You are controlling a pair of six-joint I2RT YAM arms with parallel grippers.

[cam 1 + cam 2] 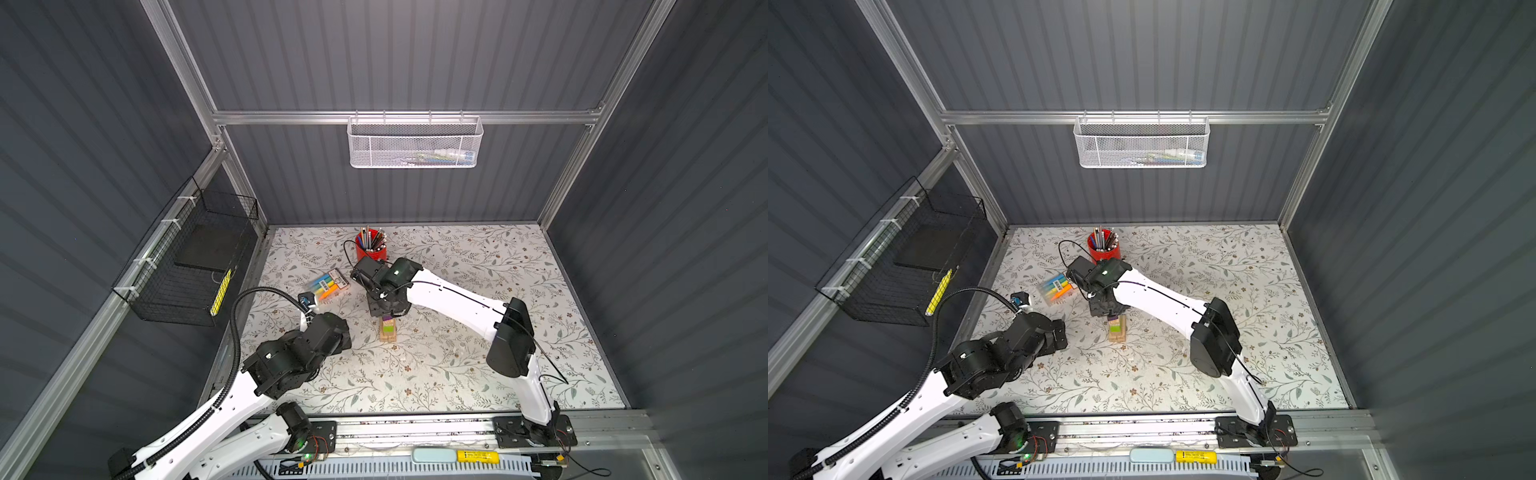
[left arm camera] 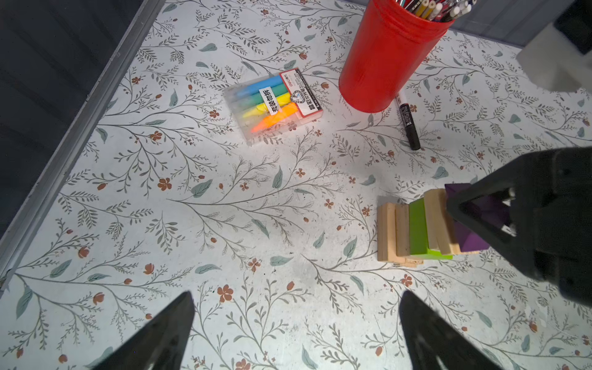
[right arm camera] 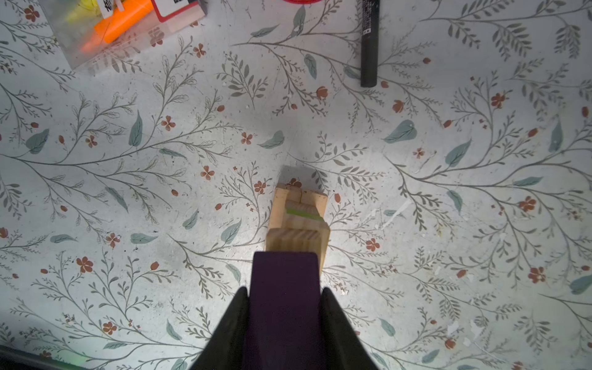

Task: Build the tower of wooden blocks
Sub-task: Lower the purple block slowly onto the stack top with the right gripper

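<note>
The floral-patterned tabletop (image 1: 457, 374) carries a wood block tower (image 1: 388, 332), a highlighter pack (image 1: 328, 284), a red pencil cup (image 1: 370, 250) and a black marker (image 2: 407, 123).

We see left arm (image 1: 201, 430) and right arm (image 1: 451, 300): white shells, black joints; ribbed black conduit (image 1: 235, 336) on the left.

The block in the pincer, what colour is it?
Dark purple. The purple block shows best in the right wrist view.
</note>
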